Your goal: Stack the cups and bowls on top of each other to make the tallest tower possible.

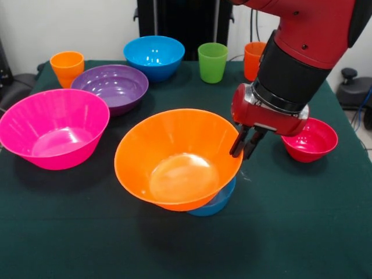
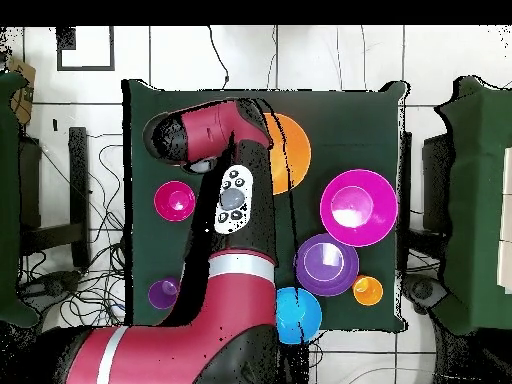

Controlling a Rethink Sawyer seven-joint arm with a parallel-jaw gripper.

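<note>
The large orange bowl [image 1: 174, 160] is held tilted above the small light-blue bowl [image 1: 218, 203] at the table's middle; it also shows in the overhead view [image 2: 292, 152]. My gripper [image 1: 244, 148] is at the orange bowl's right rim, its fingers close together with the rim between them. The small red bowl [image 1: 311, 139] lies just right of the gripper. The large pink bowl [image 1: 53, 128], the purple bowl [image 1: 111, 86], the blue bowl [image 1: 154, 56], the yellow-orange cup [image 1: 67, 65], the green cup [image 1: 212, 61] and the red-orange cup [image 1: 253, 58] stand apart. The purple cup [image 2: 163, 293] shows only overhead.
The dark green table cloth [image 1: 302, 232] covers the table. My arm [image 1: 302, 52] hides part of the red-orange cup and the table's back right. Cables and furniture lie beyond the table's edges.
</note>
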